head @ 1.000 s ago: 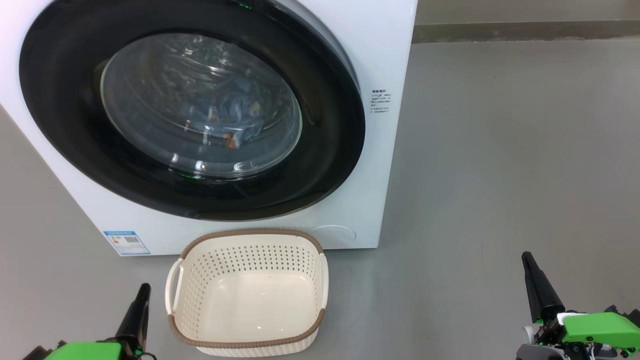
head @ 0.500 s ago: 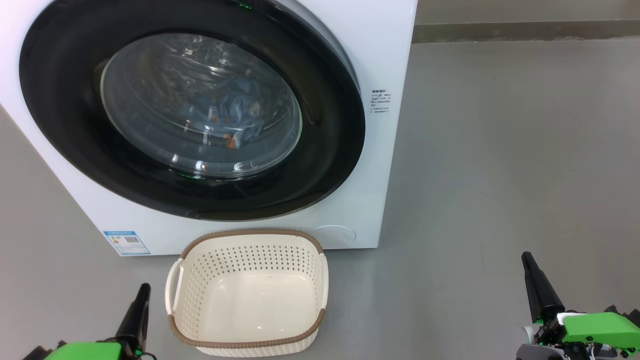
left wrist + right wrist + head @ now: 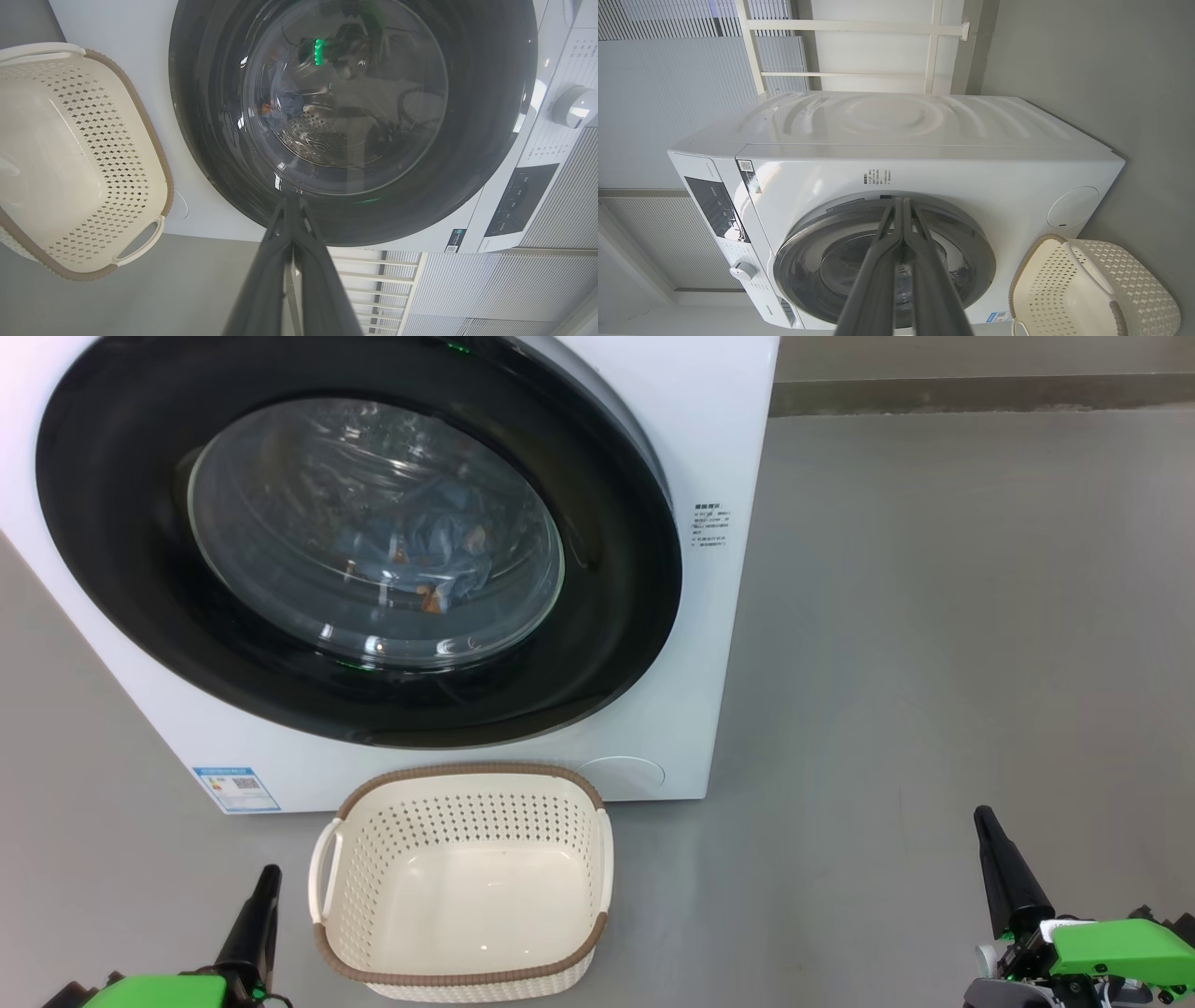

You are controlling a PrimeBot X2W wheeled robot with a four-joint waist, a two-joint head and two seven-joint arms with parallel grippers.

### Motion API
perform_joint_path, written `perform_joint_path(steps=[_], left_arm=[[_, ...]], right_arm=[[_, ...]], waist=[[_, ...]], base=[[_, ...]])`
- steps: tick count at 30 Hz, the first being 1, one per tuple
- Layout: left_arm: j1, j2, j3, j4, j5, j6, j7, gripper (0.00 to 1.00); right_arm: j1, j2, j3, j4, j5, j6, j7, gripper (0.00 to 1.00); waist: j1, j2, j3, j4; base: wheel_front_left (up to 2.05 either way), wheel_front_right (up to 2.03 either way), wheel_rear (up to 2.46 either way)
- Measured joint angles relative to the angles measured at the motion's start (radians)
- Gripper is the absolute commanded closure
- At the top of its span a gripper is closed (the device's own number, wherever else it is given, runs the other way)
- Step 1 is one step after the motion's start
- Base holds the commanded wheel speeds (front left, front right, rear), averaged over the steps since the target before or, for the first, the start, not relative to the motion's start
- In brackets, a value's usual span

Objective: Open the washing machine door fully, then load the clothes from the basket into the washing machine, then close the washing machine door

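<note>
Left claw (image 3: 266, 882), lower left, and right claw (image 3: 985, 826), lower right: both pressed together, holding nothing. Basket (image 3: 467, 772) empty; clothes (image 3: 425, 546) behind door (image 3: 607, 616). Risk: latch possibly uncaught, so door could swing open.

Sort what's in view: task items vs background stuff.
Job: washing machine; washing machine door, looks closed; clothes, inside behind the glass; basket, empty; left end effector; right end effector.
Background: blue label sticker; control knob; white rack behind the machine.
</note>
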Motion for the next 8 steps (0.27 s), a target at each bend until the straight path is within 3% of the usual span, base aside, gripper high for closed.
perform_joint_path(steps=[8], left_arm=[[0.000, 0.000, 0.000, 0.000, 0.000, 0.000, 0.000, 1.00]], right_arm=[[0.000, 0.000, 0.000, 0.000, 0.000, 0.000, 0.000, 1.00]], waist=[[0.0000, 0.0000, 0.000, 0.000]], base=[[0.00, 0.00, 0.00]])
